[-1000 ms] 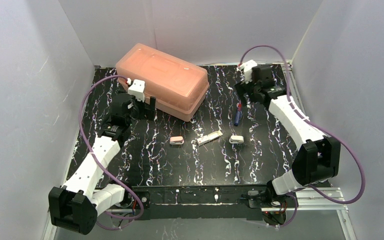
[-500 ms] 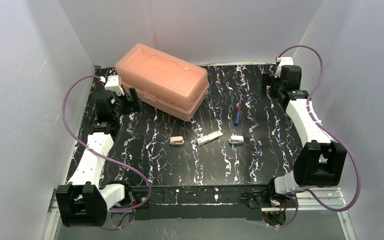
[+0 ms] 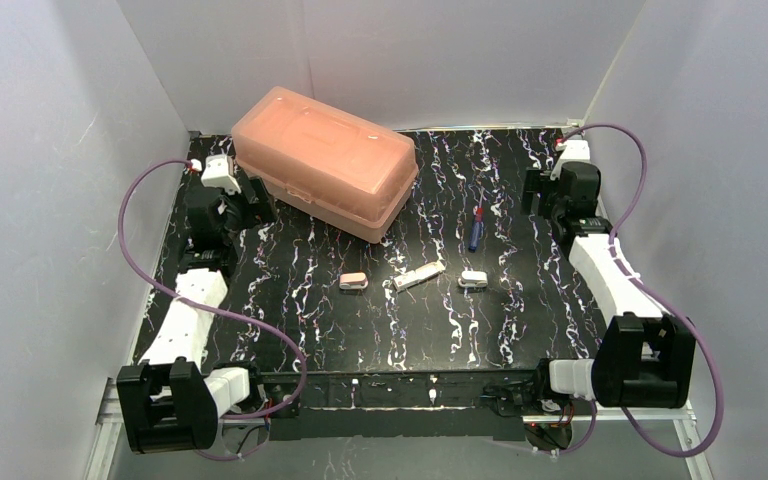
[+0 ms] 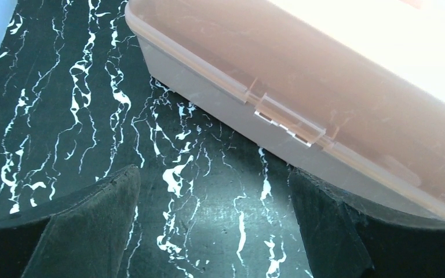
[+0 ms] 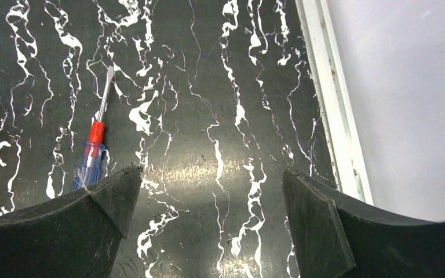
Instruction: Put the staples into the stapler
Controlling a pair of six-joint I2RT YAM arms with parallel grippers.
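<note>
Both jaws stand wide apart and empty, so steer one squarely over the stapler pieces (image 3: 419,276) lying in a row near the front corner of the pink box (image 3: 325,160) before you close.

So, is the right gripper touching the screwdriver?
Apart. The top view shows bare table between the open right gripper and the screwdriver.
</note>
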